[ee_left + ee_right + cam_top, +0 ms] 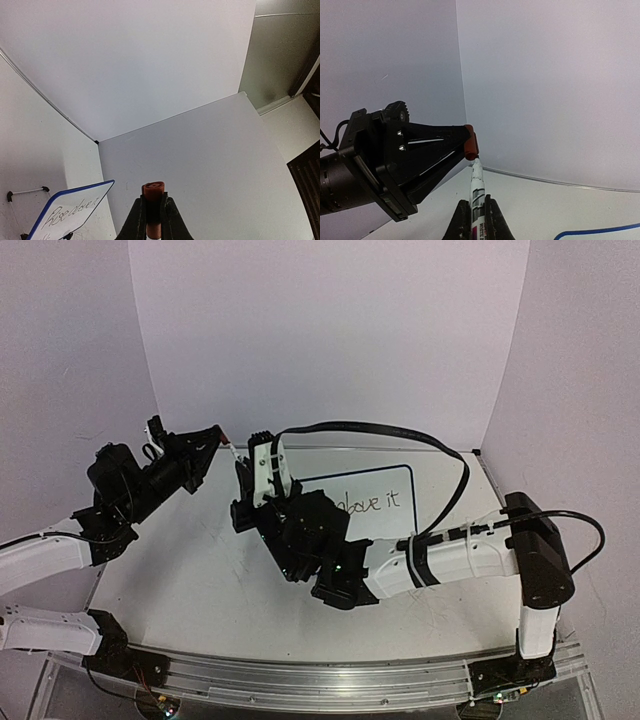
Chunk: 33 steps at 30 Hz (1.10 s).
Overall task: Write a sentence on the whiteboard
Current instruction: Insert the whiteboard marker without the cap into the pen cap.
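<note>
Red cap (pixel 471 142) clamped in left gripper (pixel 153 206). Right gripper (pixel 477 212) clamped on marker (pixel 477 182), tip at cap mouth. Whiteboard (pixel 385 480) right of centre, sentence (pixel 372 502) partly hidden behind right gripper. I judge writing done, capping in hand. Next I need straight, aligned push.

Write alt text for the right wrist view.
The right gripper holds a white dry-erase marker pointing away from the camera, its tip touching a red-brown cap pinched in the left gripper, which reaches in from the left. Plain white walls stand behind, above the pale tabletop.
</note>
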Each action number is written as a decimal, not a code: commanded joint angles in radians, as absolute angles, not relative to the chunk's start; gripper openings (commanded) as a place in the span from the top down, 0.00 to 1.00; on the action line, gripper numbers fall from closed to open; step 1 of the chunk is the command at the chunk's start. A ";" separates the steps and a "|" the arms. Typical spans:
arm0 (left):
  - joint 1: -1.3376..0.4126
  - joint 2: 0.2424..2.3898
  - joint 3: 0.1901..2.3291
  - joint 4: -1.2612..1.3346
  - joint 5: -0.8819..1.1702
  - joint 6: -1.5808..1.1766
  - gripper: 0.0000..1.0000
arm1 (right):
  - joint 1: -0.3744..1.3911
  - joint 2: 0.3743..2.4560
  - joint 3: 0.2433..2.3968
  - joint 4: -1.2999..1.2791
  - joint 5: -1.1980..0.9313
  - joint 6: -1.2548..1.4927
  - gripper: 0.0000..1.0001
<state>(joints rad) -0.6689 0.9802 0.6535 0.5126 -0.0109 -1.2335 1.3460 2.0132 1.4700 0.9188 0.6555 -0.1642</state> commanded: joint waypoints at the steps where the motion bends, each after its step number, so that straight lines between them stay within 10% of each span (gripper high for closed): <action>1: -0.672 0.976 0.725 0.518 -0.015 -1.210 1.00 | 1.345 1.965 1.477 0.950 0.635 -0.155 1.00; 33: -0.673 0.993 0.699 0.519 0.043 -1.266 1.00 | 1.344 1.989 1.507 0.969 0.651 -0.179 1.00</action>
